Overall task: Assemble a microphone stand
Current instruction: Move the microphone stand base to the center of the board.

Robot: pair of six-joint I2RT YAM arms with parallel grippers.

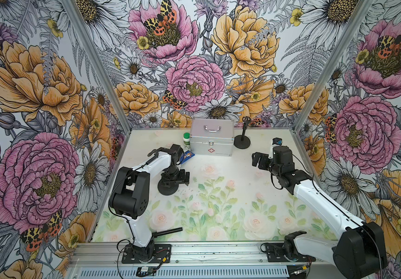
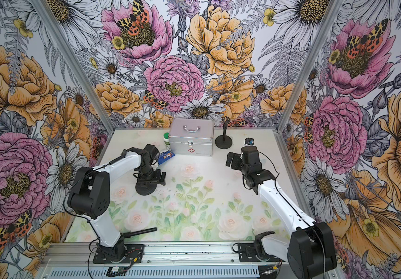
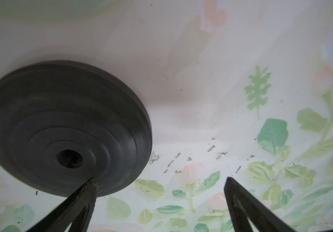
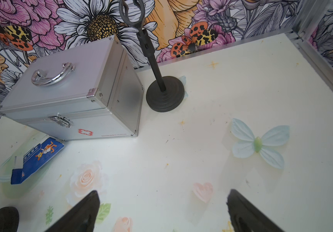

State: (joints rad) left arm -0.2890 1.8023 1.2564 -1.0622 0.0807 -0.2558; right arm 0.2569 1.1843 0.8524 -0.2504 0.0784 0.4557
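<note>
A loose black round base [image 1: 168, 190] [image 2: 145, 190] with a centre hole lies on the table's left half. My left gripper [image 1: 186, 178] [image 3: 160, 179] hovers open just above its right edge; one fingertip [image 3: 90, 185] overlaps the base [image 3: 61, 128] rim in the left wrist view. A black rod [image 1: 170, 231] [image 2: 142, 231] lies near the front edge beside the left arm's foot. An assembled stand [image 1: 242, 142] [image 4: 164, 94] with a clip on top stands at the back. My right gripper [image 1: 255, 160] [image 4: 164, 191] hangs open and empty over the right half.
A silver case [image 1: 211, 140] [image 4: 71, 96] stands at the back, left of the assembled stand. A green-capped bottle [image 1: 186, 140] and a blue packet [image 1: 187, 155] [image 4: 39, 158] lie at its left. A small blue-black part [image 1: 276, 142] sits on my right arm's wrist. Metal frame posts edge the table.
</note>
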